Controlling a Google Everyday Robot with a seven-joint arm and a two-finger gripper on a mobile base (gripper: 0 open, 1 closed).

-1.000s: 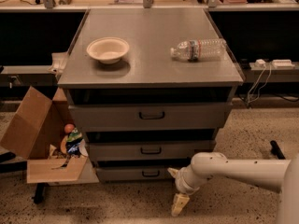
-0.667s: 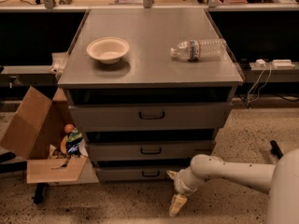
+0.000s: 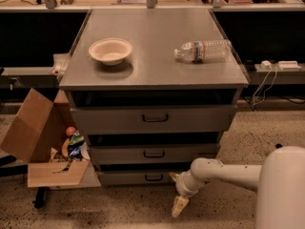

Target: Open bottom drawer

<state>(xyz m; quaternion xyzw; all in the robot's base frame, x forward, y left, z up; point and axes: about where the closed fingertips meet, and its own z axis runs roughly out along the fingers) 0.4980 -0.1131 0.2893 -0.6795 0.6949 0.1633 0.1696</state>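
The grey cabinet has three drawers. The bottom drawer is the slimmest front, just above the floor, with a small dark pull handle at its centre. Its front sits about level with the drawer above. My gripper hangs low on the end of the white arm, just right of the handle and in front of the drawer. It is open and empty: one pale finger points down at the floor, and the other tip is near the drawer front.
A white bowl and a lying plastic water bottle rest on the cabinet top. An open cardboard box with scraps stands on the floor at the left. My white body fills the lower right. Cables and a power strip lie at the right.
The gripper has shifted slightly left, staying low by the bottom drawer. My white body takes up more of the lower right. The drawers have not moved.
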